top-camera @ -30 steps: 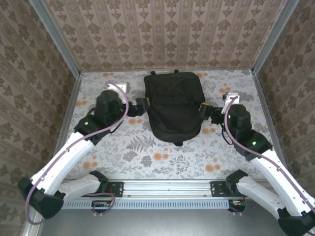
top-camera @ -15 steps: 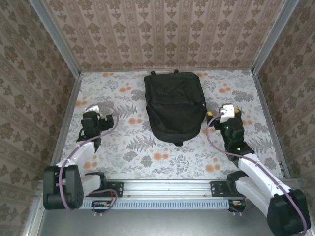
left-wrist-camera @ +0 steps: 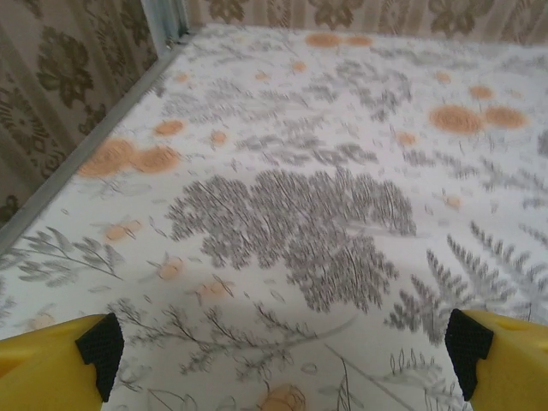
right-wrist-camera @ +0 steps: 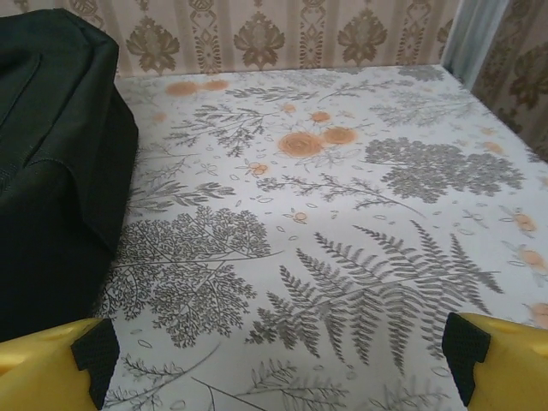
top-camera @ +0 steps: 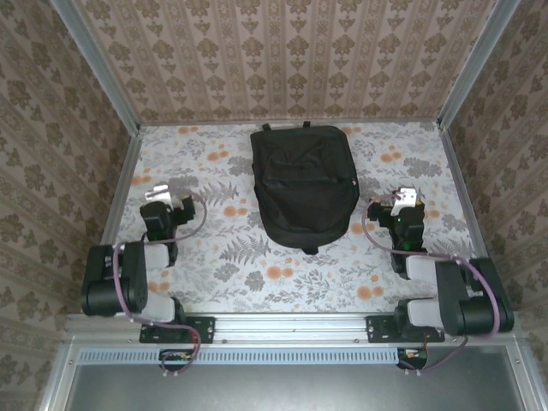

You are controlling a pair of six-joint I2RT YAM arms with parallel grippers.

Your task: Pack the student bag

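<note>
Left gripper (left-wrist-camera: 283, 351) is wide open with nothing in it. From its wrist cam you just get the two yellow fingers (left-wrist-camera: 51, 360) with black pads at the bottom corners, and bare floral table (top-camera: 257, 265) between them. It's sitting low over the table near the left edge, roughly halfway between the near and far edges, with the arm folded up tight over its base.

Right gripper (right-wrist-camera: 279, 355) is the same deal: jaws spread all the way, nothing between them, hovering near the right edge of the table. Its arm is tucked up compact as well.

The student bag (top-camera: 304, 184) is the big black backpack lying flat near the middle of the far edge, with the end carrying its loops toward the far wall and the narrower end pointing back to the near edge. Neither gripper touches it. The left one is well apart from it, and the right one is closer. In the right wrist view the side of the bag looms just off to the left of the fingers, with a strip of table in between.

Can't tell from these shots whether the zippers are done up.
</note>
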